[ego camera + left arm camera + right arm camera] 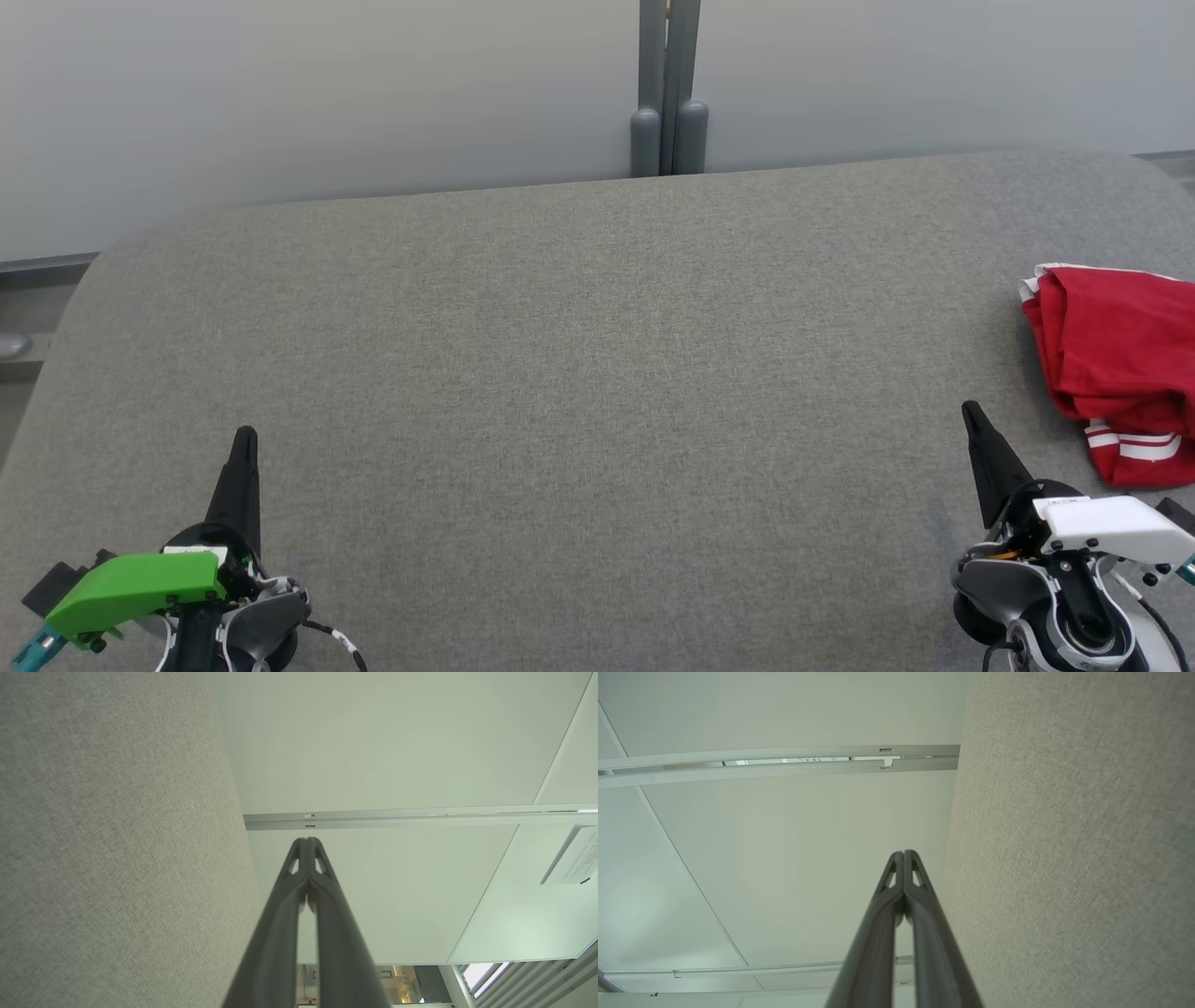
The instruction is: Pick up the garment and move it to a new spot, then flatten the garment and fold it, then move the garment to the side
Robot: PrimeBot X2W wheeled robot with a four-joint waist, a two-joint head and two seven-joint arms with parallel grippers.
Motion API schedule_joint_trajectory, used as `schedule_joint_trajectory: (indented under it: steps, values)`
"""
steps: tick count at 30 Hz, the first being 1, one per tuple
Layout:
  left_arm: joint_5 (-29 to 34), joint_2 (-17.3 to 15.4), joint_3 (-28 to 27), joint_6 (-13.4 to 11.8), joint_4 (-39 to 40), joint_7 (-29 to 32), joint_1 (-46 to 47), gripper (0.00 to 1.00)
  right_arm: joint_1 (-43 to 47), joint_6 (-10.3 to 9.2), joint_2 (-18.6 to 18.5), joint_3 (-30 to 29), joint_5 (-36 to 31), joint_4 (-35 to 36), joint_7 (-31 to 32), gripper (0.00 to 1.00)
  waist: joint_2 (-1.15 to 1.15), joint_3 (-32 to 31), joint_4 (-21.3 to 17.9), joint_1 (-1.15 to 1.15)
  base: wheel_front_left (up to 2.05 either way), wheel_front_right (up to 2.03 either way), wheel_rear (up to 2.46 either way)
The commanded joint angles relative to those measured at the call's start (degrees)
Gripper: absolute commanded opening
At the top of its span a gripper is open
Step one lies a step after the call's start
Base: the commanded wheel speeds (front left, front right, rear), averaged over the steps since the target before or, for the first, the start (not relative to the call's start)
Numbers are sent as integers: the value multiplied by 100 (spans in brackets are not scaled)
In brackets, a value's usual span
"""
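Note:
The garment (1116, 359) is red with white stripes and lies folded at the right edge of the grey cloth-covered table (579, 373), partly cut off by the head view's edge. My right gripper (974, 413) hovers over the table's lower right, just left of and nearer than the garment, apart from it; its fingers are pressed together and hold nothing (903, 854). My left gripper (246, 436) hovers at the lower left, far from the garment, also shut and empty (307, 841).
A pale wall panel (327, 84) runs behind the table, with a grey post (668, 93) at its middle. The table's far edge curves down at the left corner (103, 261). Both wrist views look along the tabletop toward pale walls.

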State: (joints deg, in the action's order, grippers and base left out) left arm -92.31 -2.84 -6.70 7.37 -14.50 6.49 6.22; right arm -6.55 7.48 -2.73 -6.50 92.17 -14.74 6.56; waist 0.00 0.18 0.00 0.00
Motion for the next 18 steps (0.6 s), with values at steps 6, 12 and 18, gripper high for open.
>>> schedule_joint_trajectory:
  steps: [6,12,18]
  values:
    - [-6,-1,-8,22,28,20,76,0,-68,2,-29,6,33,17,33,0,0,0,0,0,0,0,0]
    - [-6,-1,-8,22,28,19,75,0,-68,2,-29,6,33,17,33,0,0,0,0,0,0,0,0]
    - [-7,-2,-7,22,28,19,75,0,-68,2,-29,6,34,17,33,0,0,0,0,0,0,0,0]
